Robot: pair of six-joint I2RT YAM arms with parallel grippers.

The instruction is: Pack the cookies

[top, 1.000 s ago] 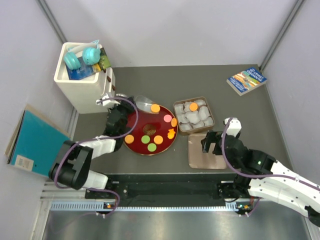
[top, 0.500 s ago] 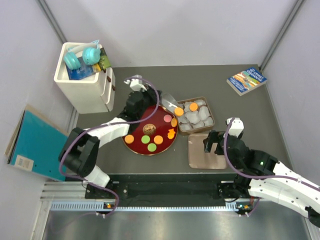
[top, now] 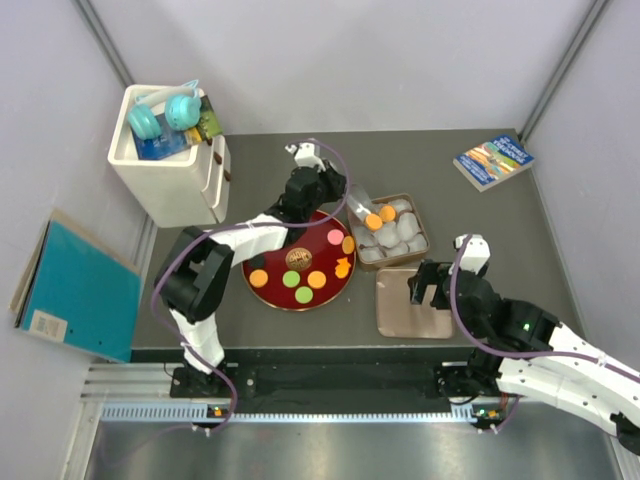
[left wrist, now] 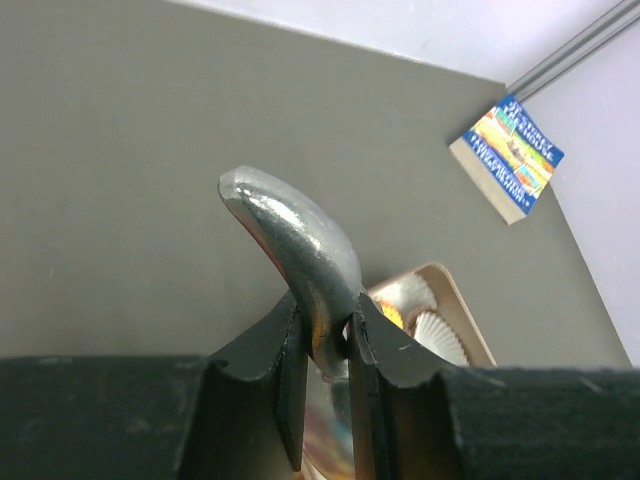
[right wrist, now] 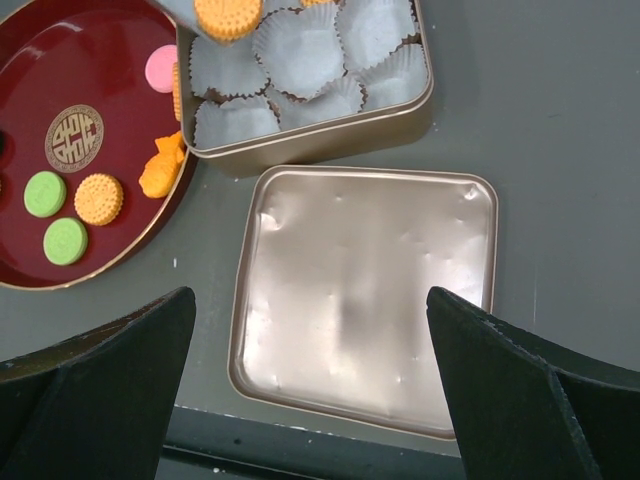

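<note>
L gripper (left wrist: 327,340) pinches the spoon (left wrist: 300,240) by its handle. In the last sec it has swung right, off the red plate (top: 322,252) to the tin (right wrist: 310,148). The carried cookie (top: 373,221) now hangs over the paper cups (right wrist: 300,45). A second cookie (top: 387,212) already sits in a cup. Seven remain on the plate, so packing looks early; tip-out prob. next. Lid (right wrist: 365,300) lies near of the tin, with R gripper (top: 430,284) spread wide above it.

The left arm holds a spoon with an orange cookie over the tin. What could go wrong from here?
1. The orange cookie lies loose on the spoon, near the edge of the tin; a tilt could drop it onto the red plate.
2. The left fingers pinch only the thin handle, so the spoon could twist.
3. The spoon could push the light paper cups out of place.
</note>
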